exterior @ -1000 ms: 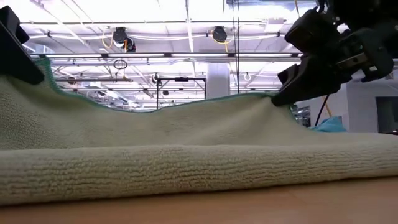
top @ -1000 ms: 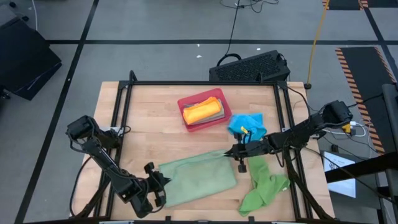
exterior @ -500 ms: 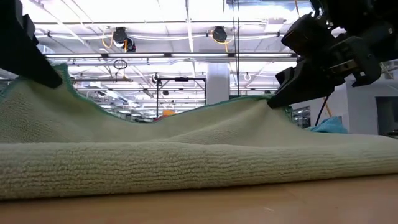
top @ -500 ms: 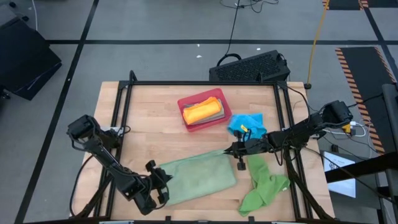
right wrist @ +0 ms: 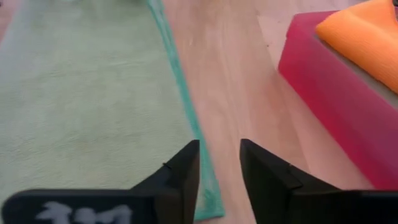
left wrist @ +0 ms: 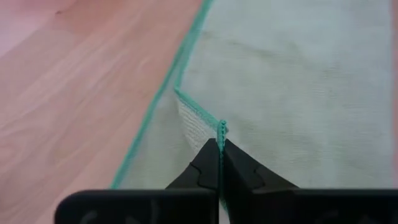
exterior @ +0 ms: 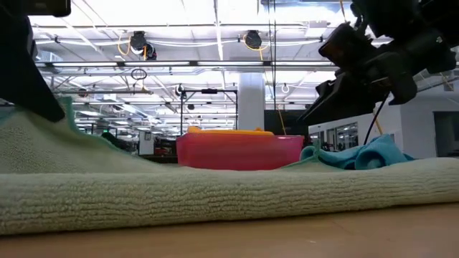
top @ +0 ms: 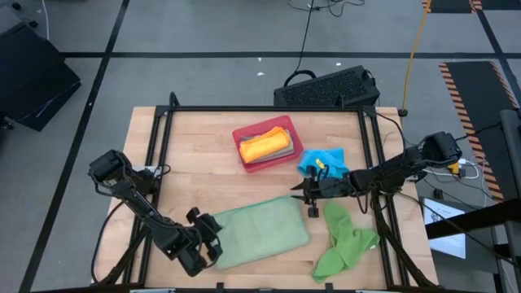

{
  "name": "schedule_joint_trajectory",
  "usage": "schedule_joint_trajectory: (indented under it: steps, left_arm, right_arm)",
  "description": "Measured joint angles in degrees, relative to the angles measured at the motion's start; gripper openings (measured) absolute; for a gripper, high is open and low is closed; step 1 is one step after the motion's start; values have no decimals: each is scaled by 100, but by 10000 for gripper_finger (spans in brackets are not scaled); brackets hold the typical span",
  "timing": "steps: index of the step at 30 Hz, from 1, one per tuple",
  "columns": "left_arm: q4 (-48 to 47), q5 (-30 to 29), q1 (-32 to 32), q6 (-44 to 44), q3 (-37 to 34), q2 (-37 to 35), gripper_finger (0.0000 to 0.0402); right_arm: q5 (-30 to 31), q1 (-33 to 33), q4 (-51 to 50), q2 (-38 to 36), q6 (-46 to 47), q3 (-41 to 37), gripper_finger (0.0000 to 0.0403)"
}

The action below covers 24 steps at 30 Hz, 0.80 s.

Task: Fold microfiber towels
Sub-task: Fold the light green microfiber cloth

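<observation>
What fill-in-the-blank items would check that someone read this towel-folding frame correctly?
1. The left gripper is shut on a corner of the ____ green towel.
2. The right gripper is ____, holding nothing.
3. The orange towel lies in the ____ tray.
4. The bright blue towel lies beside the tray, on the ____ arm's side.

Missing words: sage; open; red; right

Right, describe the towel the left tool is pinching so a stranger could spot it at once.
Start at the red tray in the middle of the wooden table, then come toward the table's front edge. The sage green towel lies there flat and folded. Unlike the crumpled bright green towel beside it, its corner sits in the left tool.
</observation>
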Motion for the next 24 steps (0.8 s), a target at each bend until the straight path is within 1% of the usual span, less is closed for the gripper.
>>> schedule_joint_trajectory:
  steps: [4,9,13,20,24]
  left_arm:
    - [-318,-43,15,-222,0,0,9]
    - [-681,-4,70,-619,0,0,41]
    - [-920,6,76,-876,0,0,47]
    - [-1248,14,76,-1237,0,0,40]
    - [-1908,123,76,-2051,0,0,42]
  right_arm:
    - [-12,-90,0,0,0,0,139]
    - [-18,-92,-1,0,0,-1,156]
    - [-74,-55,-30,0,0,-32,156]
    - [-92,-2,1,2,127,-440,146]
    - [-213,-2,134,2,239,-614,141]
